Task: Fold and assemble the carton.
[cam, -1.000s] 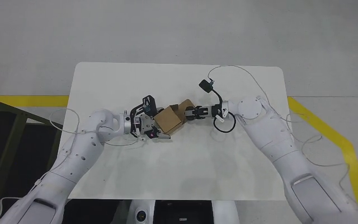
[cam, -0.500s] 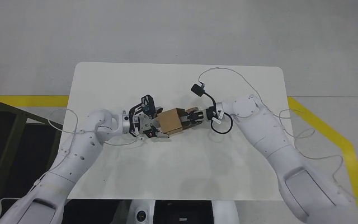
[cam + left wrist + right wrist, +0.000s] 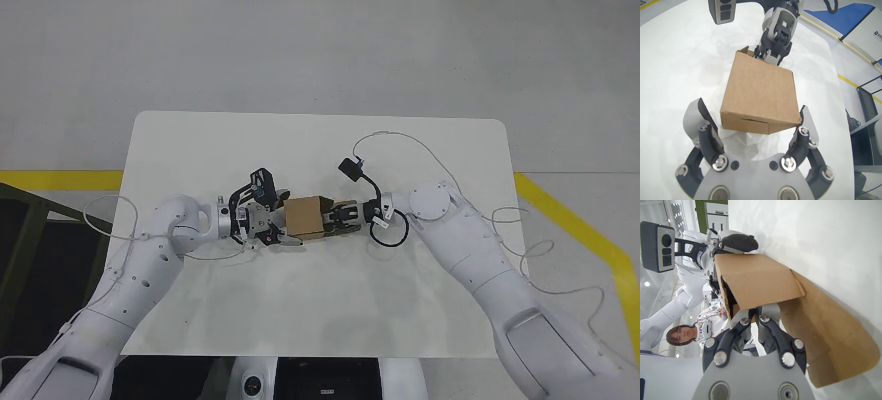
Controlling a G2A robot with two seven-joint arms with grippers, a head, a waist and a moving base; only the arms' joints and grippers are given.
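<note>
brown carton [image 3: 305,217] held up on its side above the middle of the white table [image 3: 420,300], left gripper [image 3: 752,106] spread wide round its closed end, right gripper [image 3: 761,313] pinching cardboard at the open end

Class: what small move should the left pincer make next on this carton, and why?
Probably close the left pincer on the carton to steady it: its jaws stand open astride the closed end, while the right pincer is at the open end, where a flap lies unfolded.

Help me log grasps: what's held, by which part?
The right gripper pinches the carton by a wall at its open end; the left gripper stands open around its closed end.
</note>
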